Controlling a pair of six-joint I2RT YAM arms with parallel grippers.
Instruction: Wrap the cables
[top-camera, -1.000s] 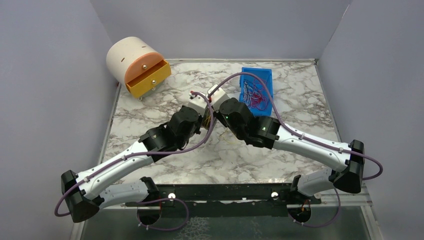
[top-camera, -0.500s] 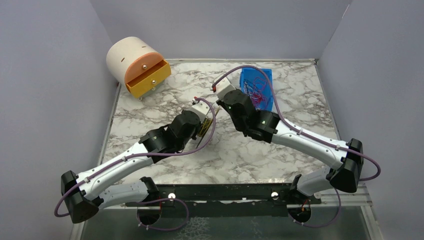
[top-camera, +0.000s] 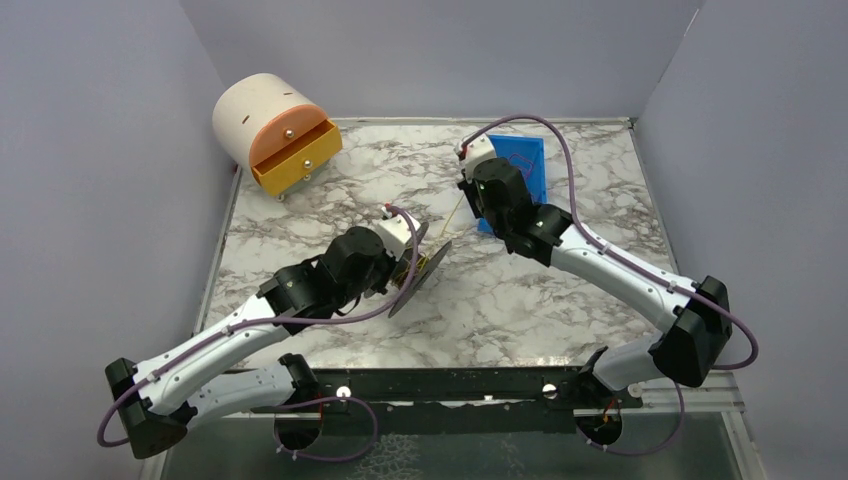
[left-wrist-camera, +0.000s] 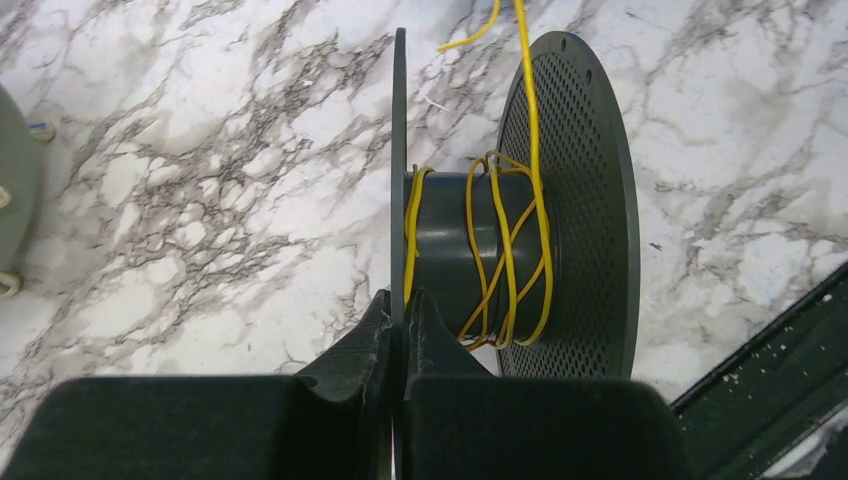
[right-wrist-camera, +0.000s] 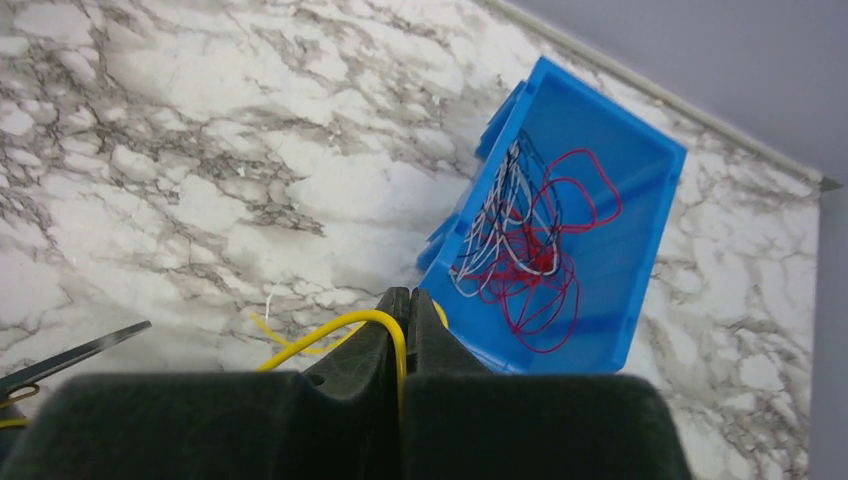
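My left gripper (left-wrist-camera: 404, 300) is shut on the thin flange of a dark grey spool (left-wrist-camera: 575, 200), held above the marble table; the spool also shows in the top view (top-camera: 425, 272). A yellow cable (left-wrist-camera: 505, 250) is wound a few turns round the spool's hub and runs off toward the top of the view. My right gripper (right-wrist-camera: 405, 300) is shut on the same yellow cable (right-wrist-camera: 320, 335), which loops over its fingertips. In the top view the cable (top-camera: 453, 222) stretches taut from the spool up to the right gripper (top-camera: 478, 195) beside the blue bin.
A blue bin (right-wrist-camera: 610, 180) holding red, white and black cables sits at the back right (top-camera: 528, 170). A cream cylinder with an open orange drawer (top-camera: 292, 155) stands at the back left. Grey walls surround the table.
My right gripper has moved back and to the right toward the blue bin, pulling the yellow cable taut. My left gripper has drawn the spool nearer.
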